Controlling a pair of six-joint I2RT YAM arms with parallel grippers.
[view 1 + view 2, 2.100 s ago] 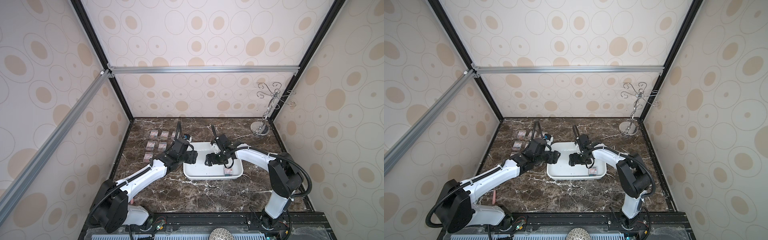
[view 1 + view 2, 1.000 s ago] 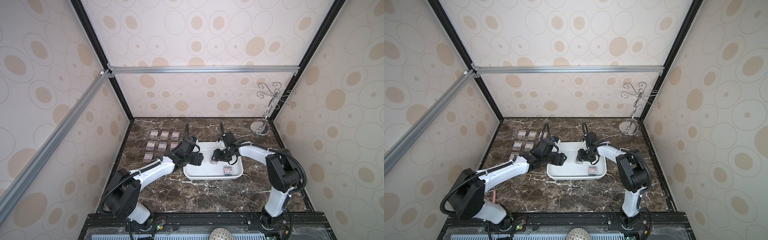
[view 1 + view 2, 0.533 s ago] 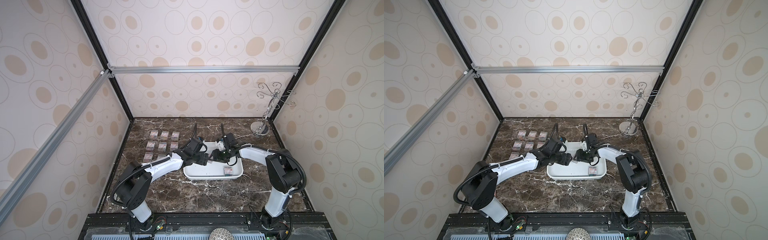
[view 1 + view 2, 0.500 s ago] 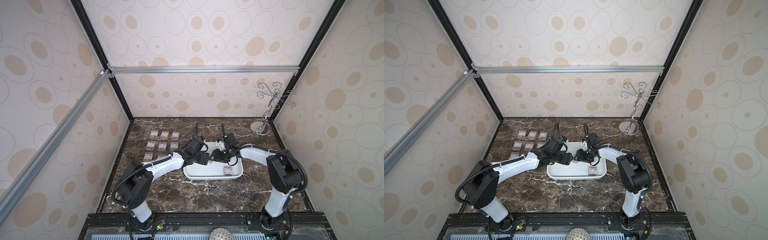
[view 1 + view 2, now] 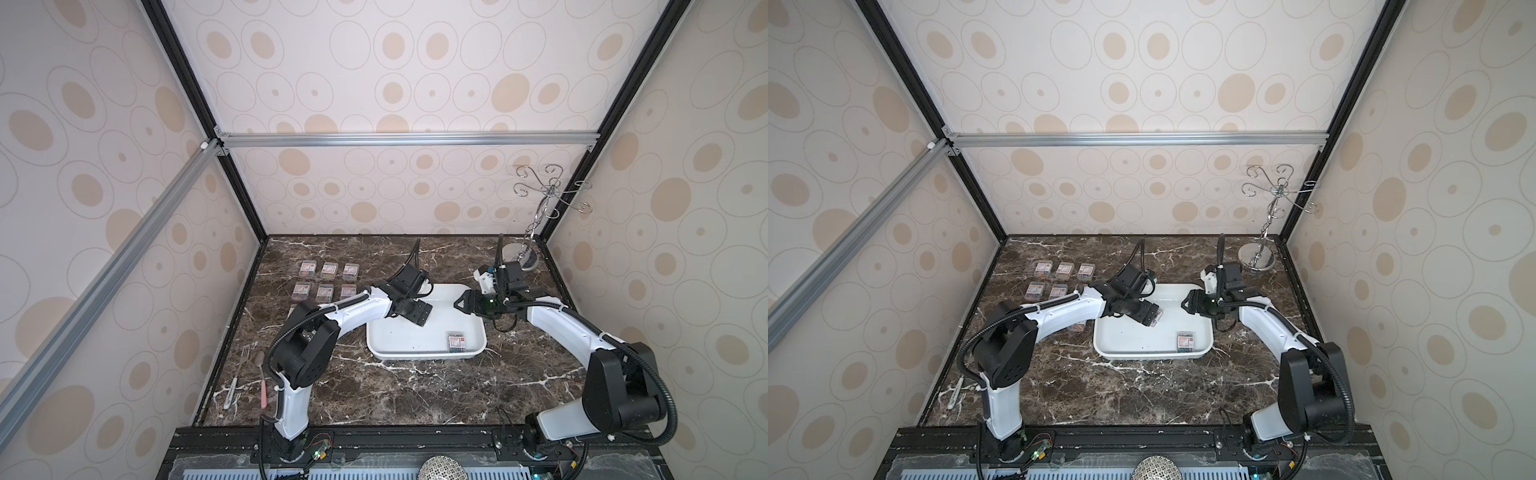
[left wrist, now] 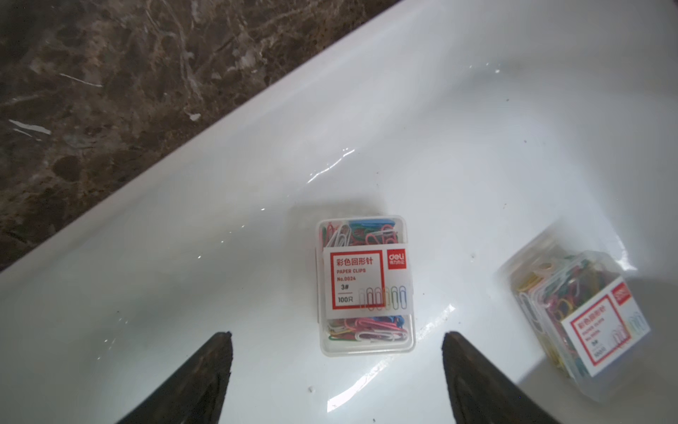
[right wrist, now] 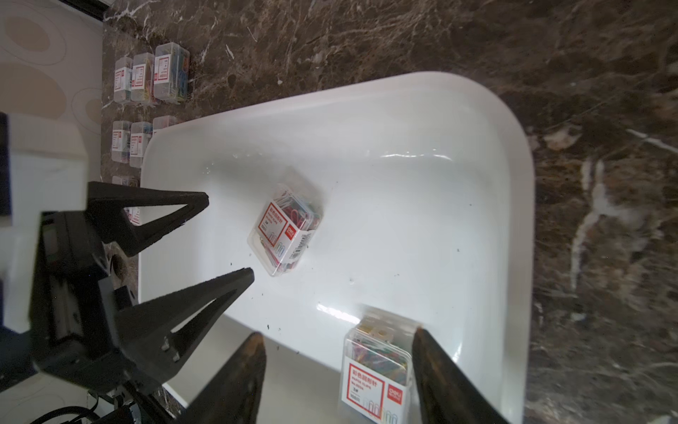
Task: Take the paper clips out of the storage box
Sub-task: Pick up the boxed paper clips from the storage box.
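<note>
Two paper-clip boxes, a middle box [image 6: 367,286] and a corner box [image 5: 456,341], lie inside the storage box [image 5: 399,338], which I see near the centre of the marble table [image 5: 374,395]. The middle box rests flat near the storage box's centre, just ahead of my left gripper [image 6: 336,332], whose fingers are spread wide and hold nothing. The corner box sits at the storage box's 5 o'clock. My right wrist view shows it between the parted fingers of the right gripper [image 7: 337,332], close beside one, ungripped. Nine outside boxes [image 5: 324,292] stand in three rows at the storage box's 10 o'clock.
</note>
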